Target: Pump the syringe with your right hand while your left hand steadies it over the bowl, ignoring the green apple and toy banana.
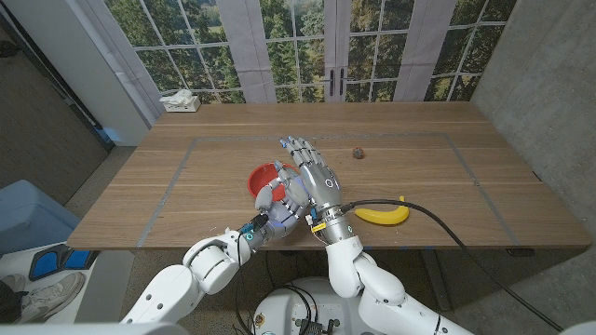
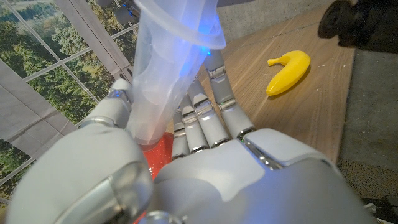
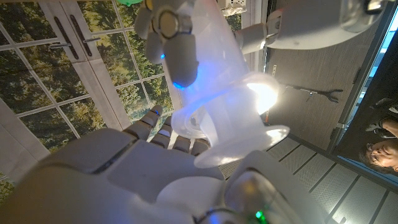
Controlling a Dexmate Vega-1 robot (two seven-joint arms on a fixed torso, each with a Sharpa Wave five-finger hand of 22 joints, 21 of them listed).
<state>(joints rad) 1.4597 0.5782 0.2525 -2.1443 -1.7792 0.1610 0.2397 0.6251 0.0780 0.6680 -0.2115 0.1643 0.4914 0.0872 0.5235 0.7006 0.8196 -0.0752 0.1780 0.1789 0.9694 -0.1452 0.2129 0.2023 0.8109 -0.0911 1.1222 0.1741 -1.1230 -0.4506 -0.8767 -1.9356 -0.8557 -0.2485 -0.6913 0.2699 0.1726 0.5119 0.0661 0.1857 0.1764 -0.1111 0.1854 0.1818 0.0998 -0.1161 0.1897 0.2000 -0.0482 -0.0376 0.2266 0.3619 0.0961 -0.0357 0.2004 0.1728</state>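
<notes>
- Nearest the table's front edge, the left hand (image 1: 271, 212) comes in low and wraps the translucent plastic syringe (image 2: 163, 74); in the left wrist view the fingers (image 2: 205, 121) curl against one side of the clear barrel and the thumb closes on the other.
- Right beside it, the right hand (image 1: 312, 175) sits over the syringe's upper end, its fingers (image 1: 300, 147) stretched straight and side by side, pointing away across the table.
- The right wrist view shows the syringe's wide clear flange and plunger end (image 3: 239, 134) pressed against that hand's palm, glowing under a blue light; whether those fingers grip it I cannot tell.
- Just behind the left hand, the round red bowl (image 1: 262, 177) peeks out, partly covered by both hands; the syringe is held above it.
- To the right, a smooth yellow toy banana (image 1: 383, 214) lies near the front edge, a black cable crossing just beside it.
- Farther back, a small dark lumpy object (image 1: 357, 153) sits alone on the brown wooden table (image 1: 419, 172), whose grain runs sideways, with faint grey tape lines.
- At the far left corner, a white tissue box (image 1: 180, 101).
</notes>
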